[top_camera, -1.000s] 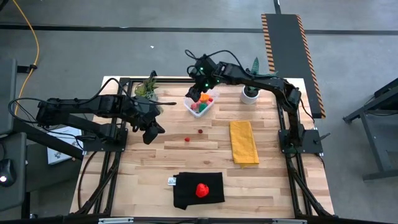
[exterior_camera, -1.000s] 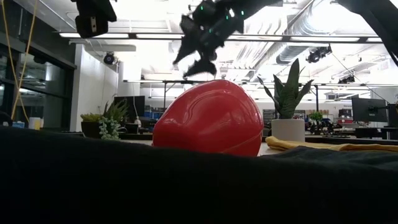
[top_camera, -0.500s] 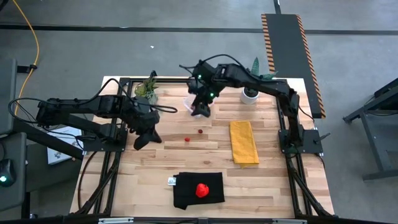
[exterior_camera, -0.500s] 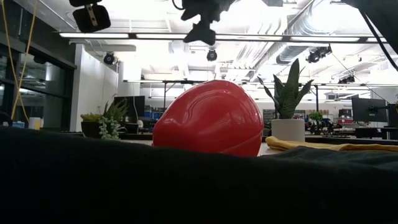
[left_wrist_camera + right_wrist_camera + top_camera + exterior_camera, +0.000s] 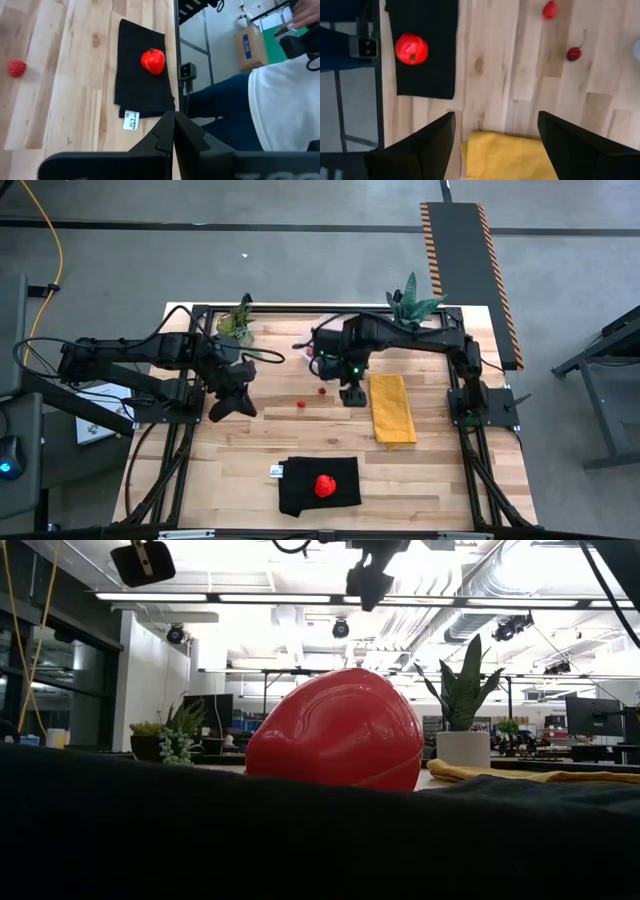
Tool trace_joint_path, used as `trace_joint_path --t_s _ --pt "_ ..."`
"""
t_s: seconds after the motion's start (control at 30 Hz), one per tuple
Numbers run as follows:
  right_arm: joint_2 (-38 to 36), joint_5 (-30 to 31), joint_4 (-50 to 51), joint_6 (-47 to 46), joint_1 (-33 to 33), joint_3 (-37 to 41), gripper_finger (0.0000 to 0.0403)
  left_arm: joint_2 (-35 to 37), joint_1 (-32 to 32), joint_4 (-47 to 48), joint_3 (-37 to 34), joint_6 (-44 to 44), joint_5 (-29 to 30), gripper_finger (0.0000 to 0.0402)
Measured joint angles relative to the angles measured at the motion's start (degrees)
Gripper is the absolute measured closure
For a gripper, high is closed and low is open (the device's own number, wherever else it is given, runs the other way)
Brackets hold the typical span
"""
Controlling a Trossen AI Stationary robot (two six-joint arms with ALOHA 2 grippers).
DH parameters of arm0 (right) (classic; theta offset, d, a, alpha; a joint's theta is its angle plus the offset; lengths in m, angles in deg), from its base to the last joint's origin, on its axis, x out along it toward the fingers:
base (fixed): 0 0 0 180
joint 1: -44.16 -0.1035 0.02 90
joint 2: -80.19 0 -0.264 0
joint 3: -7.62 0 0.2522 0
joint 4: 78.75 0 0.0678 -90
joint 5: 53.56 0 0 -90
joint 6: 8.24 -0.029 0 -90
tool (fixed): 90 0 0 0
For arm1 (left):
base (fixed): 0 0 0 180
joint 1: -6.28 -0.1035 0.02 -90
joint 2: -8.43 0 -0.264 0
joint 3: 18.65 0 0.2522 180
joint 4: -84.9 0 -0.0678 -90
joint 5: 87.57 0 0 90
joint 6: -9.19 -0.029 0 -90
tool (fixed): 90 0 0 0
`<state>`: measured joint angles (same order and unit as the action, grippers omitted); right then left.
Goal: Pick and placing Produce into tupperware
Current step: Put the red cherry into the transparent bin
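A: Where's the produce?
B: Red strawberry-like piece (image 5: pixel 324 485) sits on a black cloth (image 5: pixel 300 490) at the near edge of the table (image 5: pixel 250 440), roughly centre. In the low view it fills the middle of the shot (image 5: pixel 335 730). Two small red berries lie on bare wood mid-table: one (image 5: pixel 301 405) left, one (image 5: pixel 321 391) just right of it and slightly farther back

A: Tupperware?
B: Can't make it out, right arm covers the far-centre area where I'd look

A: Right gripper?
B: Right gripper (image 5: pixel 351 394) hangs above the table just right of the berries, beside the far end of the yellow cloth (image 5: pixel 392 408). Fingers (image 5: pixel 427 145) spread wide, nothing between them. Its wrist camera looks down on both berries (image 5: pixel 549 9) (image 5: pixel 573 53), the yellow cloth and the strawberry piece (image 5: pixel 411 49)

A: Left?
B: Left gripper (image 5: pixel 228 404) is over the left part of the table, well left of the berries. Jaws pressed fully together, holding nothing. Its camera sees the strawberry piece (image 5: pixel 153 61) on the black cloth (image 5: pixel 135 90)

A: Anything else?
B: Small green plant (image 5: pixel 236 322) at the far left edge, spiky potted plant (image 5: pixel 410 302) at the far right
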<state>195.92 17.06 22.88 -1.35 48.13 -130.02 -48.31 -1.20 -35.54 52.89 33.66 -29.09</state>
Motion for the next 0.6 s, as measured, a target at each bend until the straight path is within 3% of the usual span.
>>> trace_joint_path --t_s 0.17,0.4,0.6 --pt "0.0 -0.6 0.0 -1.7 -2.5 0.0 0.0130 0.1 0.0 0.6 0.0 0.8 -1.6 0.0401" --pt "0.0 1.7 -0.2 -7.3 -6.1 0.0 0.0130 0.1 0.2 2.4 0.0 0.3 -8.5 0.0401" --pt "0.0 4.5 -5.4 -14.9 -8.2 0.1 0.0130 0.1 5.1 4.8 0.0 -2.7 -6.0 0.0401"
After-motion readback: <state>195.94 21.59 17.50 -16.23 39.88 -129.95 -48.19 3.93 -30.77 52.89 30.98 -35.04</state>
